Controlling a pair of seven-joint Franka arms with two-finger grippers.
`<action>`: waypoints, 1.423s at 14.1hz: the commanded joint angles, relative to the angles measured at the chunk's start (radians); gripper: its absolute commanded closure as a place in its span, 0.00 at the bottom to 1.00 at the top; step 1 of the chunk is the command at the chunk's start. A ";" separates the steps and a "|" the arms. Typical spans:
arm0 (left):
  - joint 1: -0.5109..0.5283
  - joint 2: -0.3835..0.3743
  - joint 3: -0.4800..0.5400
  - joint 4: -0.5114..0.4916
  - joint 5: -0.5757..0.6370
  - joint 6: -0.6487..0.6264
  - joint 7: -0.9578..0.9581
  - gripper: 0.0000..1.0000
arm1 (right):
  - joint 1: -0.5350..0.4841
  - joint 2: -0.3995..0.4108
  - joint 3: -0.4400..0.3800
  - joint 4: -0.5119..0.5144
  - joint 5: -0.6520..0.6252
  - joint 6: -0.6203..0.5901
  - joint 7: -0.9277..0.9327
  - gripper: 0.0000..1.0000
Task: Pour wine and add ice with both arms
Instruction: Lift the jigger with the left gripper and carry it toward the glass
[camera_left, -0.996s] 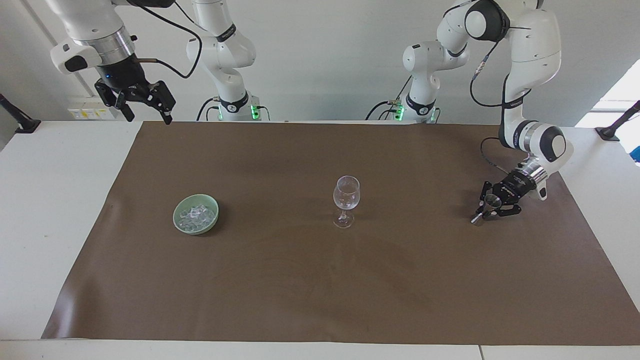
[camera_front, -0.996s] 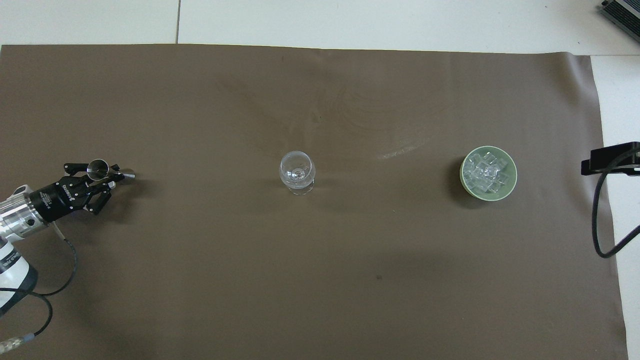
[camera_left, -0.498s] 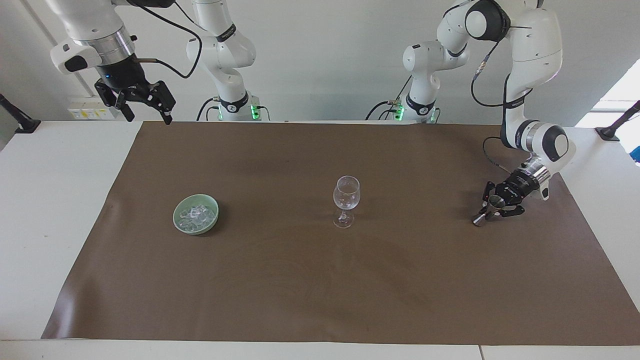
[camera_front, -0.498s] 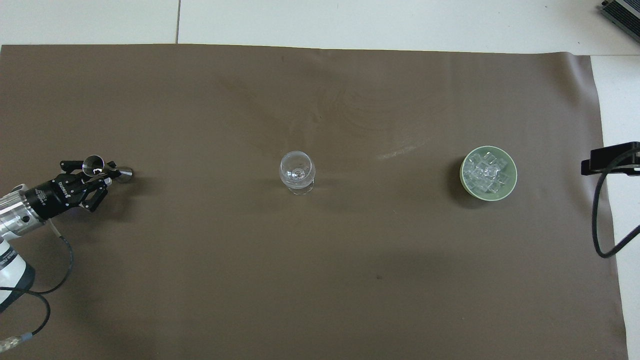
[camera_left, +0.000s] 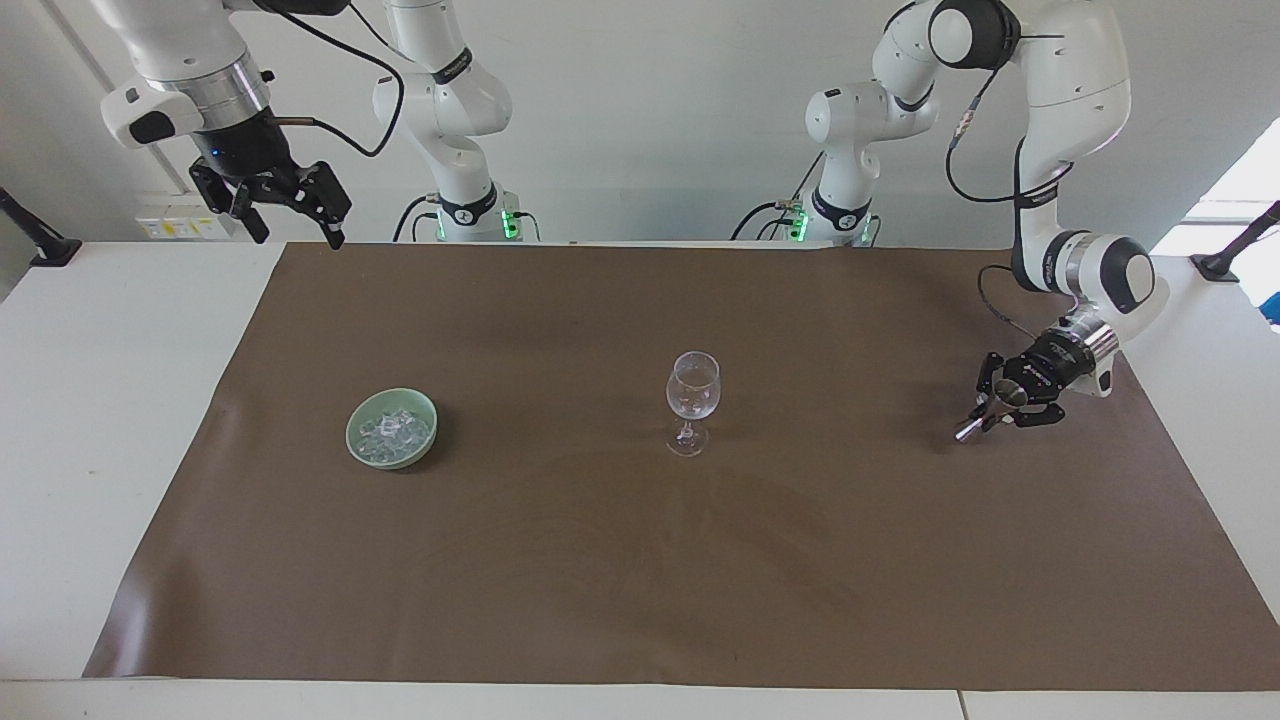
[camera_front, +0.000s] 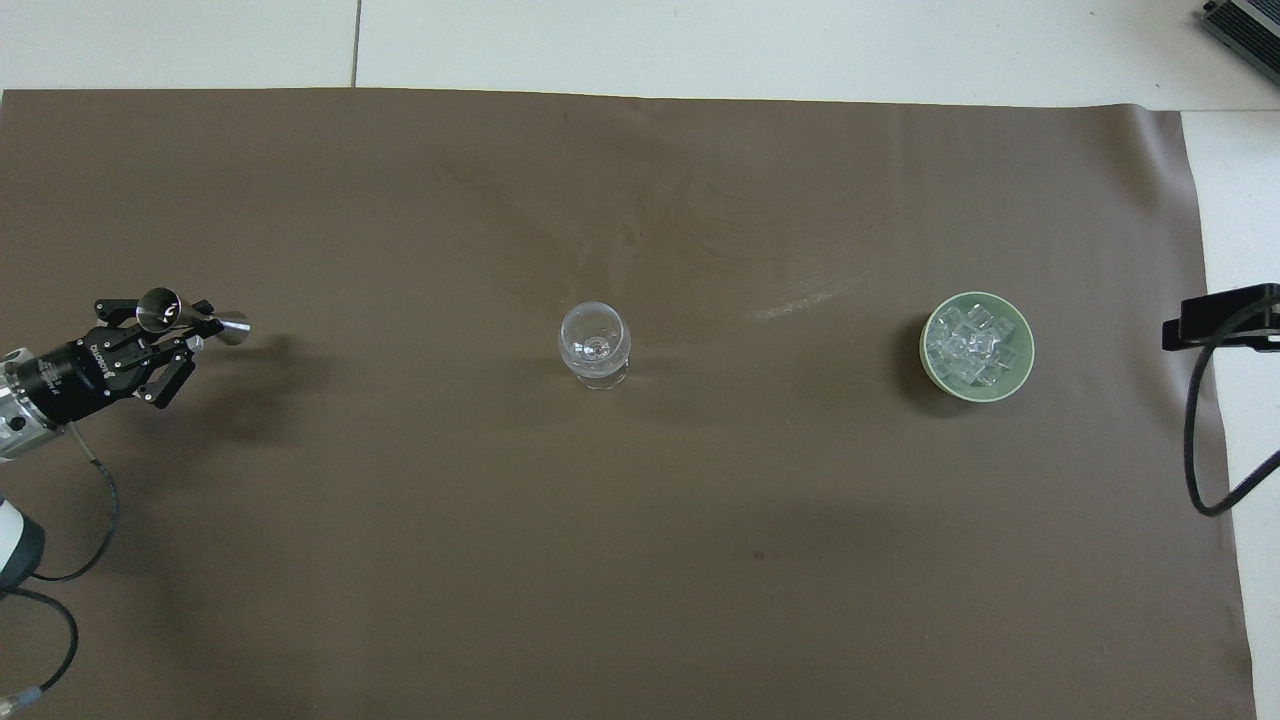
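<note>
My left gripper (camera_left: 1002, 408) (camera_front: 168, 338) is shut on a small metal jigger (camera_left: 984, 413) (camera_front: 190, 318). It holds the jigger tilted, low over the brown mat at the left arm's end of the table. A clear stemmed glass (camera_left: 692, 400) (camera_front: 595, 345) stands upright mid-mat. The ice (camera_left: 393, 431) (camera_front: 975, 345) lies piled in a pale green bowl (camera_left: 351, 436) (camera_front: 925, 350) toward the right arm's end. My right gripper (camera_left: 292, 232) waits open and empty, raised over the mat's edge beyond the bowl. No wine shows; the jigger's inside is partly in view.
The brown mat (camera_left: 640, 560) (camera_front: 640, 560) covers most of the white table. Black clamps (camera_left: 38, 245) (camera_left: 1225, 262) sit at both table ends.
My left gripper has raised the jigger slightly off the mat and drawn it toward the left arm's end of the table. The right arm, glass and bowl have not moved.
</note>
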 joint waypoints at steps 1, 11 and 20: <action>-0.008 -0.055 0.000 -0.021 -0.010 -0.011 -0.037 1.00 | -0.005 -0.020 0.004 -0.017 0.008 -0.007 -0.021 0.00; -0.011 -0.210 -0.130 -0.026 -0.010 0.070 -0.142 1.00 | -0.005 -0.020 0.004 -0.017 0.008 -0.007 -0.021 0.00; -0.012 -0.288 -0.245 -0.035 -0.007 0.163 -0.264 1.00 | -0.005 -0.020 0.004 -0.017 0.008 -0.007 -0.021 0.00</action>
